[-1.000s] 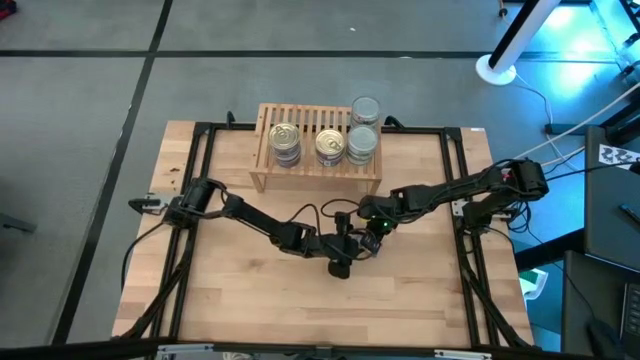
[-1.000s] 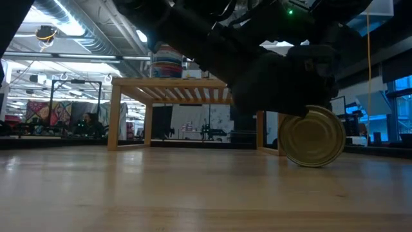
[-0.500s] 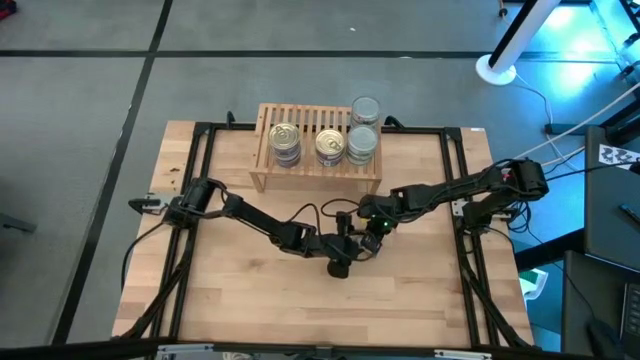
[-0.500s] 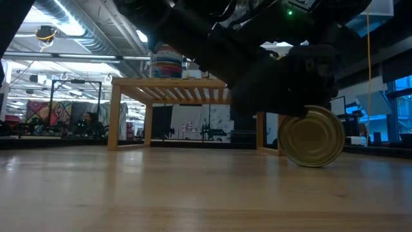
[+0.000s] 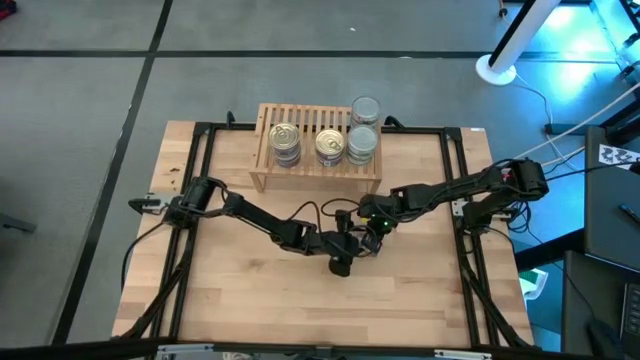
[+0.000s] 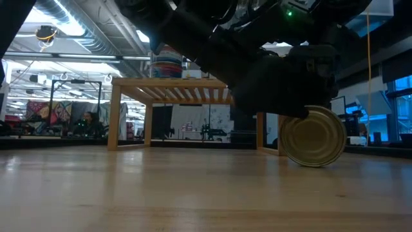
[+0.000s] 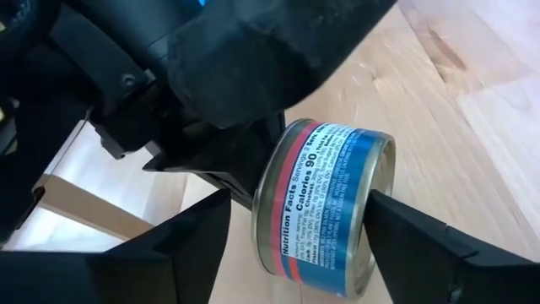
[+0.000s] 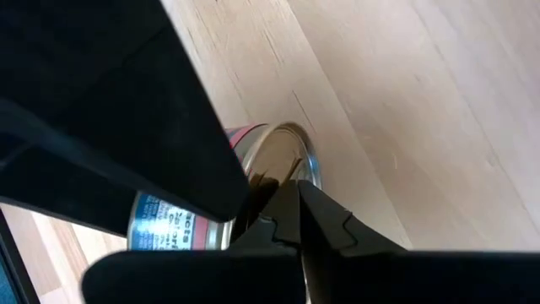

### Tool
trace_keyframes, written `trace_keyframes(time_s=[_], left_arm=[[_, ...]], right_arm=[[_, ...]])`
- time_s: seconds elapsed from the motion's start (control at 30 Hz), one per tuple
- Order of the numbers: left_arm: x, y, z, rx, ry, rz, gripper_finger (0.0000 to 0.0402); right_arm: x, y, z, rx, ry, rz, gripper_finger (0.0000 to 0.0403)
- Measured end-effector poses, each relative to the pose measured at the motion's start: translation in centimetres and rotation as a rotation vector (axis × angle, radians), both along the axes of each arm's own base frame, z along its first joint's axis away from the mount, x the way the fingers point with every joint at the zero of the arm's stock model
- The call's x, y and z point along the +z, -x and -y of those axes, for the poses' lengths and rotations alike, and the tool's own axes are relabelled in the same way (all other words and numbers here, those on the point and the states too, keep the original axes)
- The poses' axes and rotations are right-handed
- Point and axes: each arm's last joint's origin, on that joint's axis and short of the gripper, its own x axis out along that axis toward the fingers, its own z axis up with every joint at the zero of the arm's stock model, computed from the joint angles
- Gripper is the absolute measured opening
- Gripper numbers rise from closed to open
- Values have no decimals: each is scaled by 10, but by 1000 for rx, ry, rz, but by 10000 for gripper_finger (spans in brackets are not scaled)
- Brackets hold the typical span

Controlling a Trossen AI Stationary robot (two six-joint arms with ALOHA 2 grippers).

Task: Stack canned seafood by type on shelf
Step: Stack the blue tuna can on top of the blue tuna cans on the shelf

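Left wrist view gives you the clearest look: your left end effector (image 7: pixel 291 245) has its two dark fingers spread apart on either side of a short round tin with a blue and red label band (image 7: pixel 325 207), which is tipped on its edge on the light-wood worktop (image 7: pixel 481 110); you cannot tell whether either finger touches it. Your right end effector (image 8: pixel 291 215) has its fingers pressed together, their tips against the gold end of that same tin (image 8: pixel 253 186), meeting the left one near the middle of the worktop in the high view. From the low view, the tin's gold face (image 6: pixel 313 136) stands upright like a wheel just below the dark arms. Behind it is the small low light-wood shelf with a slatted top (image 5: pixel 310 125) at the far side of the worktop, carrying two gold-lidded tins (image 5: pixel 284 136) and (image 5: pixel 330 146), plus two silver-grey-lidded tins (image 5: pixel 362 140) and (image 5: pixel 365 108) at its right end; you cannot tell how high each pile is
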Motion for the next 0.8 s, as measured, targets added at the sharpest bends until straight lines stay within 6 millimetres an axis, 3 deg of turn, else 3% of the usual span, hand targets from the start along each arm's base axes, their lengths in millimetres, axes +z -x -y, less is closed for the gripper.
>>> trace_keyframes(time_s=[0.2, 0.53, 0.8], left_arm=[[0, 0, -1, 1, -8, -1, 284], [-1, -1, -2, -69, 37, -13, 281], [-2, -1, -5, -58, 171, -6, 281]], right_arm=[[0, 0, 0, 9, 4, 3, 1], [1, -2, -1, 43, -12, 32, 1], [2, -3, -2, 48, -10, 47, 1]])
